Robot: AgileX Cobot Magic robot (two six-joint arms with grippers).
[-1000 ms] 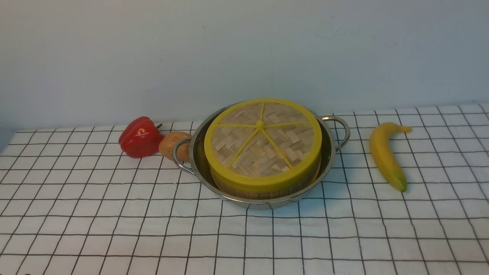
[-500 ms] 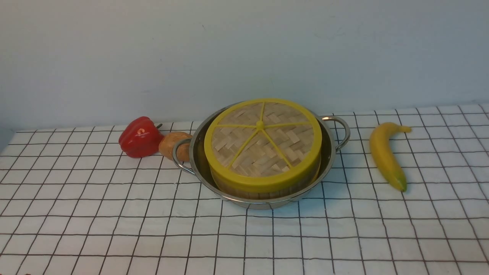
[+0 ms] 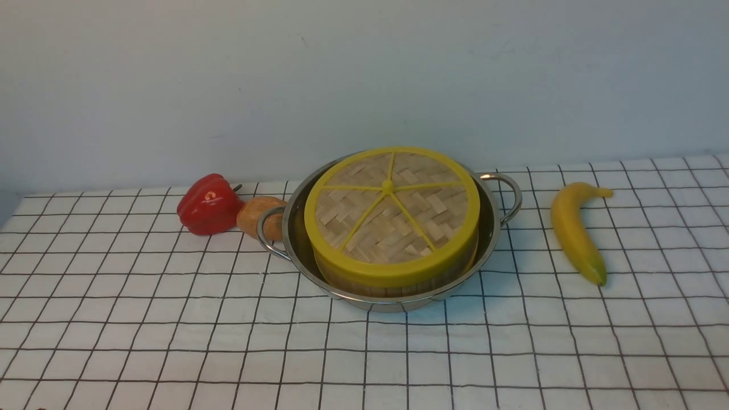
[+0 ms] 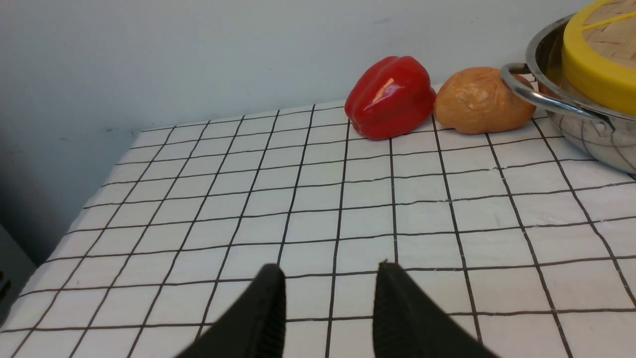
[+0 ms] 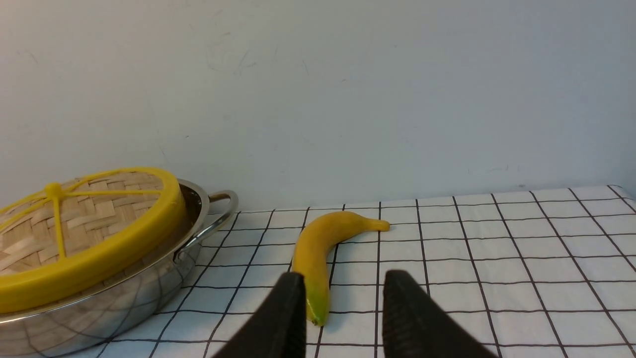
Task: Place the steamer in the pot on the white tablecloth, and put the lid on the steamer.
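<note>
With the lid [image 3: 390,209] capping the steamer [image 3: 393,280] inside the pot [image 3: 492,228], both grippers [image 4: 329,303] [image 5: 345,308] hung apart-jawed and empty, well clear beside it.

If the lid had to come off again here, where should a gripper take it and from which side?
Probably from straight above, by the yellow rim of the lid. It lies flat on the steamer, inside the pot, so its rim stands clear above the pot wall. The center knob looks too small to hold well.
</note>
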